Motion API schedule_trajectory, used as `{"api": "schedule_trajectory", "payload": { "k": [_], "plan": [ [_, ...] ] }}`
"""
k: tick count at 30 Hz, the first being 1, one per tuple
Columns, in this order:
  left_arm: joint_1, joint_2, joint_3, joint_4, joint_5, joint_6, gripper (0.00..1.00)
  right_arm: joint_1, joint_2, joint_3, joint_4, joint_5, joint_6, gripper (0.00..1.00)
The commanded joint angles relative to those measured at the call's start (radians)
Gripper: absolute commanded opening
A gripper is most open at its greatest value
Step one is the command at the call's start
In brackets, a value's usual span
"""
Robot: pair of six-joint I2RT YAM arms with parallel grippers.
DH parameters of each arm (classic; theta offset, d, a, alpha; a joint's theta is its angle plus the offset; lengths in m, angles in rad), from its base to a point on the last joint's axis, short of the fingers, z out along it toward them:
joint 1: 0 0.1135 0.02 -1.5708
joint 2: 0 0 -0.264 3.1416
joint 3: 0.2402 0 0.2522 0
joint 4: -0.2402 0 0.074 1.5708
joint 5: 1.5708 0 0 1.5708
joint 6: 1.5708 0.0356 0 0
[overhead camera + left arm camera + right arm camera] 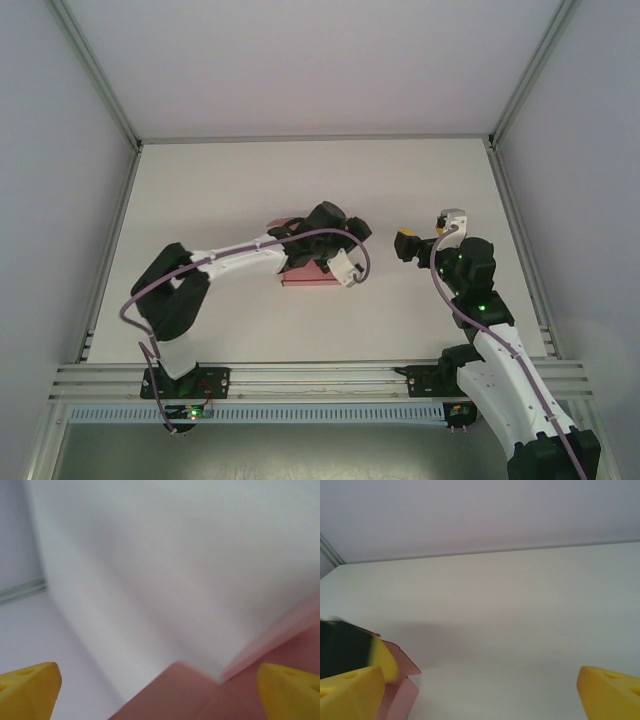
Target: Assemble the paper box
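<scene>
i see the box [305,272], pink card with flaps up, between the wide-spread fingers [30,686] of my left gripper [160,695], while the right gripper [480,695] gapes wide too, empty.

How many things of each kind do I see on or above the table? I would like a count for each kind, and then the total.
Pink paper box: 1
End effectors with yellow fingertips: 2 (left end effector over the box, right end effector beside it, both open)
Total: 3
</scene>
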Motion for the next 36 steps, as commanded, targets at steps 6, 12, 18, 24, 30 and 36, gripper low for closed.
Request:
{"api": "schedule_trajectory", "payload": {
  "k": [6,12,18,24,30,36],
  "plan": [
    [-0.001,-0.229,-0.061,0.074,0.030,-0.513,1.00,-0.014,0.070,0.049,0.097,-0.064,-0.032,0.98],
    [0.036,-0.416,-0.093,0.120,-0.203,-1.042,1.00,-0.014,0.199,0.162,0.024,-0.350,-0.213,0.98],
    [0.300,-0.513,-0.086,-0.136,-0.179,-1.862,1.00,0.005,0.380,0.285,0.035,-0.597,-0.342,0.98],
    [0.482,-0.487,-0.124,-0.315,0.012,-1.946,1.00,0.117,0.620,0.514,-0.340,-0.697,-0.707,0.98],
    [0.547,-0.467,-0.198,-0.311,0.209,-1.857,1.00,0.229,0.807,0.709,-0.538,-0.468,-0.876,0.98],
    [0.549,-0.416,-0.241,-0.258,0.292,-1.747,1.00,0.229,0.879,0.769,-0.516,-0.395,-0.873,0.98]
  ]
}}
